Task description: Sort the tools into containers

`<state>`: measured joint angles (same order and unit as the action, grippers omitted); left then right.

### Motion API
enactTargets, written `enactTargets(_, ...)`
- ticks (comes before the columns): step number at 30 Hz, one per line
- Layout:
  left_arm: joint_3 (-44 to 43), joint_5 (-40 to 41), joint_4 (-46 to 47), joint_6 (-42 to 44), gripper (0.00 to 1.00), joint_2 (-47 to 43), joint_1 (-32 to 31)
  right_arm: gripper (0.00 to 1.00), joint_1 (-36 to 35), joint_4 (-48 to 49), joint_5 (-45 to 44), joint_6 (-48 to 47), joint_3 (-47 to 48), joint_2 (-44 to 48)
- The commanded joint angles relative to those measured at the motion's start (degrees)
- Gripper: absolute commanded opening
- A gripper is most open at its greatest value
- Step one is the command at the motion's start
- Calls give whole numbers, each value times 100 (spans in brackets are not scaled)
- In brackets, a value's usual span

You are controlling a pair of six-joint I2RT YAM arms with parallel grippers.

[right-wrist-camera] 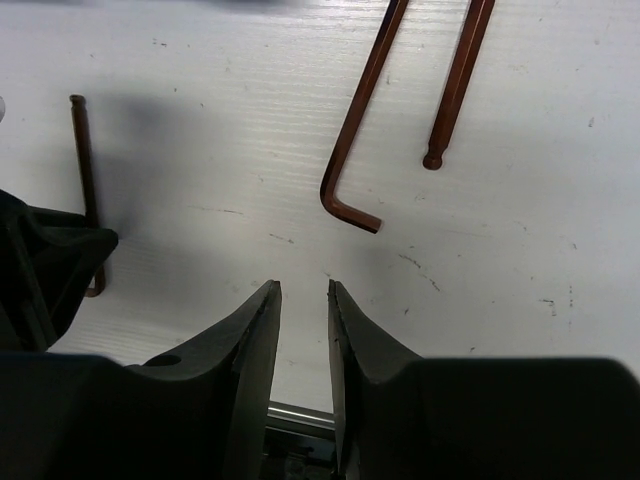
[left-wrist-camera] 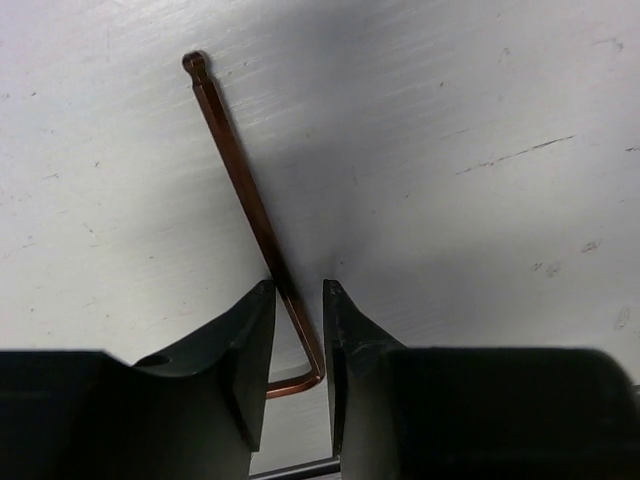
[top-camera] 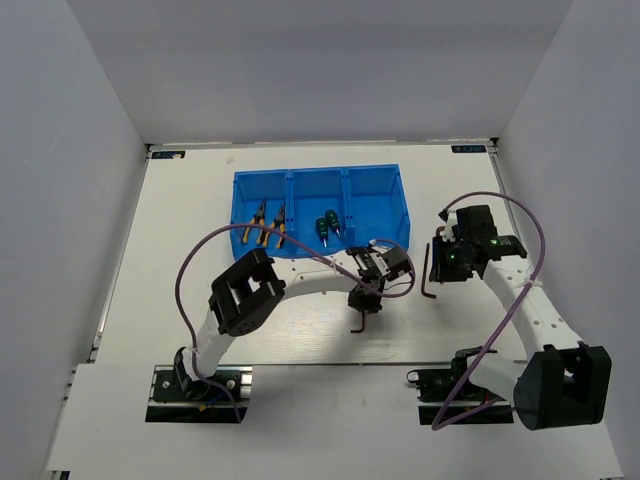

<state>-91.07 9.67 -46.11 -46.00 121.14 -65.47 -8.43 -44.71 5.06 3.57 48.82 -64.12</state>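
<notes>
Left gripper [left-wrist-camera: 298, 290]: jaws apart, straddling hex key [left-wrist-camera: 245, 185] on counter [left-wrist-camera: 480, 200], near side of blue tray [top-camera: 318, 177] | right gripper [right-wrist-camera: 304, 287]: jaws apart, second hex key [right-wrist-camera: 350, 170] just ahead, off tray's right near corner | pliers [top-camera: 270, 225]: tray's left compartment | screwdrivers [top-camera: 327, 225]: middle compartment

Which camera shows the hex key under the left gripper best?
Left wrist: the hex key shows close, ball tip to bend. Top external gives a tiny dark L; right wrist, mostly its long arm, far left.
</notes>
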Motion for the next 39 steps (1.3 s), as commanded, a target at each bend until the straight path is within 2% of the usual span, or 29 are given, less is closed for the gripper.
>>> enactTargets(1, -87, 175, -205, -163, 36, 357, -80, 32, 60, 190, 232, 117, -144, 5)
enactTargets(6, 422, 228, -329, -278, 29, 341, -194, 32, 139, 243, 320, 117, -215, 5)
enactTargets(11, 863, 378, -390, -278, 17, 410, -247, 32, 219, 270, 461, 188, -224, -57)
enactTargets(15, 1021, 430, -321, -278, 0, 463, -299, 32, 280, 243, 531, 249, -232, -40)
enactTargets(21, 652, 535, -320, 21, 0, 68, -352, 32, 333, 155, 637, 196, -267, 84)
enactTargets(24, 310, 658, -460, 170, 0, -222, -352, 36, 368, 147, 698, 196, -320, 128)
enactTargets(31, -701, 914, -961, 363, 0, -469, -247, 37, 447, 129, 724, 214, -338, 163)
enactTargets(39, -1824, 1089, -1119, 610, 0, -662, -124, 37, 517, 102, 698, 152, -320, 180)
